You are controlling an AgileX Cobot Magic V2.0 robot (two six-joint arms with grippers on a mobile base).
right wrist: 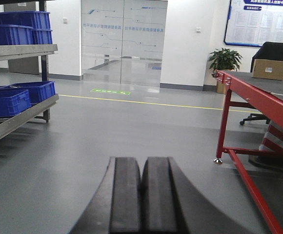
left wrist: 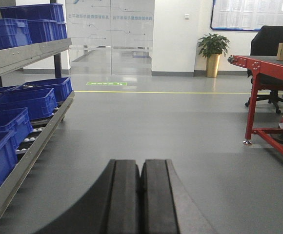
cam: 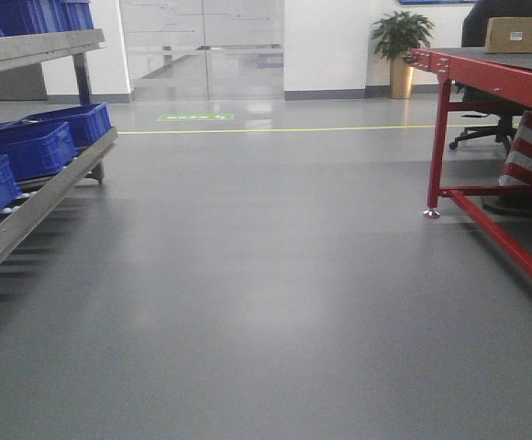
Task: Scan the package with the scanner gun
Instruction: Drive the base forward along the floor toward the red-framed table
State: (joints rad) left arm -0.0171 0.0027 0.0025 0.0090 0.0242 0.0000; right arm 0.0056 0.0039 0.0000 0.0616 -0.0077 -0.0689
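Front view: I see the package (cam: 515, 35) at two o'clock, sitting on the far end of the red table (cam: 486, 78). Blue bins (cam: 37, 147) fill the rack (cam: 27, 218) at nine o'clock.

Left wrist view: my left hand (left wrist: 140, 166) is clenched, its fingers pressed flat against each other. The package lies at two o'clock on the table.

Right wrist view: my right hand (right wrist: 141, 165) is likewise clenched, finger against finger. The package is again at two o'clock on the table, well apart from the hand.

Package (cam: 515, 35) sits on far end of table (cam: 495, 81), right side. Shelf rack (cam: 41, 202) at left, bins (cam: 29, 148) on it. Floor (cam: 266, 302) lies between rack and table. Cone (cam: 526, 151) under table. Potted plant (cam: 401, 37) behind table at back wall. Glass doors (cam: 202, 46) left of plant.
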